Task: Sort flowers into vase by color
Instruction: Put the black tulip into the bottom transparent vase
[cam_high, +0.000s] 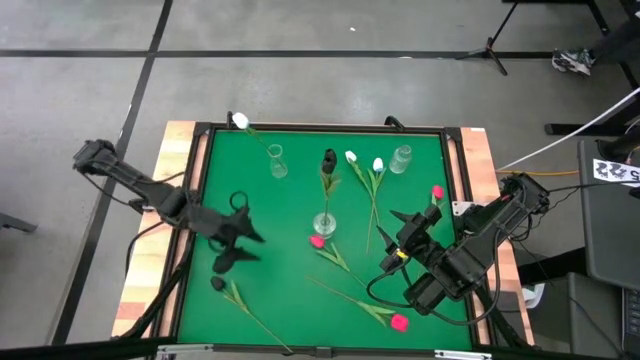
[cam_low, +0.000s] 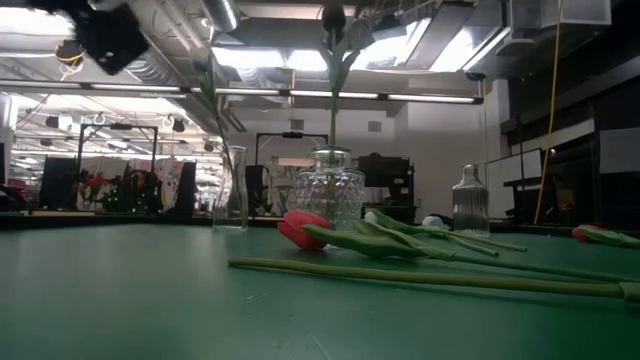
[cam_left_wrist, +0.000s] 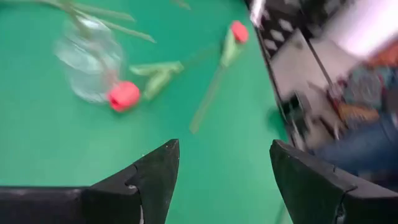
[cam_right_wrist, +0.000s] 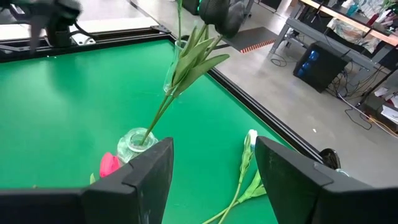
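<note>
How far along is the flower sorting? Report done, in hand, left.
Done: two black artificial tulips stand in the middle clear glass vase; a white tulip appears to stand in the left glass vase. In hand: nothing; left gripper and right gripper are open, empty. Left: two white tulips, three pink-red tulips, one black tulip on the green table.

grey concrete floor (cam_high: 330, 95) crossed by dark lines surrounds the green table (cam_high: 300, 215) with its wooden edge. long ceiling lights (cam_low: 300, 95) glow overhead. a tripod (cam_high: 500, 45) stands on the floor beyond the table.
</note>
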